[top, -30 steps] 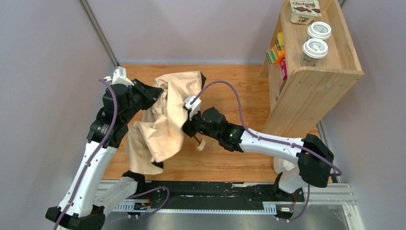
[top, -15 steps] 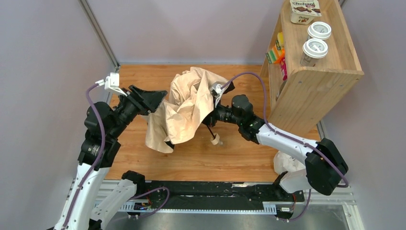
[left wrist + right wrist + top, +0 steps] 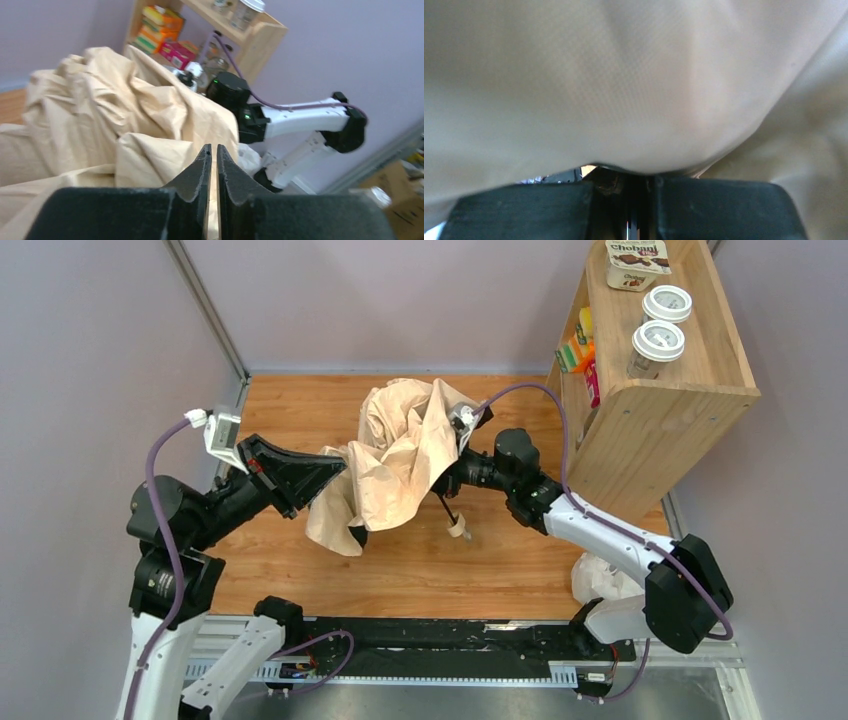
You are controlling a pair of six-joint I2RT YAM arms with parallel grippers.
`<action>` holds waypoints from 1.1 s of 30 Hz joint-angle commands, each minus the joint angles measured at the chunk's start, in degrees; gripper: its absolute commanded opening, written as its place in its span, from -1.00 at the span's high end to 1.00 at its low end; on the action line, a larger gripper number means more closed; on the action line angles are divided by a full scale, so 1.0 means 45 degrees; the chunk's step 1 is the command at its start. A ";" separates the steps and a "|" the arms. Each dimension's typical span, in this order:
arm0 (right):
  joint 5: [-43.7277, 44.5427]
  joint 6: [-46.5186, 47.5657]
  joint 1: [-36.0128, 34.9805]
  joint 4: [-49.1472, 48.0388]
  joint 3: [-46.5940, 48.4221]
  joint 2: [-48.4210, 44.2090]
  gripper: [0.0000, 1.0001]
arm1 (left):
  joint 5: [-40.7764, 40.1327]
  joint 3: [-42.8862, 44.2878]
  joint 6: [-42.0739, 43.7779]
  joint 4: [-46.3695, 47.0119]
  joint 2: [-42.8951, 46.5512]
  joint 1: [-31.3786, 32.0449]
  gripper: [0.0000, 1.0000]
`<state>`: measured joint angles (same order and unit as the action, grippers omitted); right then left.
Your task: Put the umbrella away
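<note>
Left gripper [image 3: 214, 150] is shut and empty near the beige umbrella [image 3: 400, 455], right gripper [image 3: 639, 180] clamps it beneath the canopy, and the bundle hangs above the wooden table [image 3: 300, 400], nearer the shelf [image 3: 660, 410] with its Chobani carton [image 3: 637, 260] than a second earlier.

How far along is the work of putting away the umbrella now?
Done: nothing yet; the umbrella is loose and crumpled. In hand: the left gripper is empty, and the right gripper grips the umbrella near the shaft. Left: gather the fabric and stow it.
</note>
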<state>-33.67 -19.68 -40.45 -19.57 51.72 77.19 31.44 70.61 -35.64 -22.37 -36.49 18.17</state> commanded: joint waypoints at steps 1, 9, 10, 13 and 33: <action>-0.0505 -0.0390 0.0004 -0.1118 0.1025 -0.0043 1.00 | 0.3515 -0.0669 -0.1023 0.1335 -0.1456 -0.0035 0.78; -0.2360 -0.1347 -0.0445 -0.2249 0.1006 0.0073 1.00 | 0.4477 -0.2137 -0.3542 0.8732 -0.4537 0.0140 0.85; -0.2458 -0.1639 -0.0542 -0.2677 0.0967 0.0151 1.00 | 0.4536 -0.1633 -0.4203 0.9901 -0.5069 0.0373 0.85; -0.2577 -0.2693 -0.0621 -0.4045 0.0869 0.0561 1.00 | 0.4655 -0.0323 -0.4718 1.1280 -0.7470 0.1291 0.90; -0.3785 -0.1837 0.0121 -0.2662 0.0674 -0.0180 1.00 | -0.1259 -0.0181 0.2023 -0.2272 -0.0213 0.1196 0.49</action>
<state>-47.46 -30.37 -39.92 -29.17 52.86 79.37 36.29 72.18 -28.32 -20.67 -37.15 23.81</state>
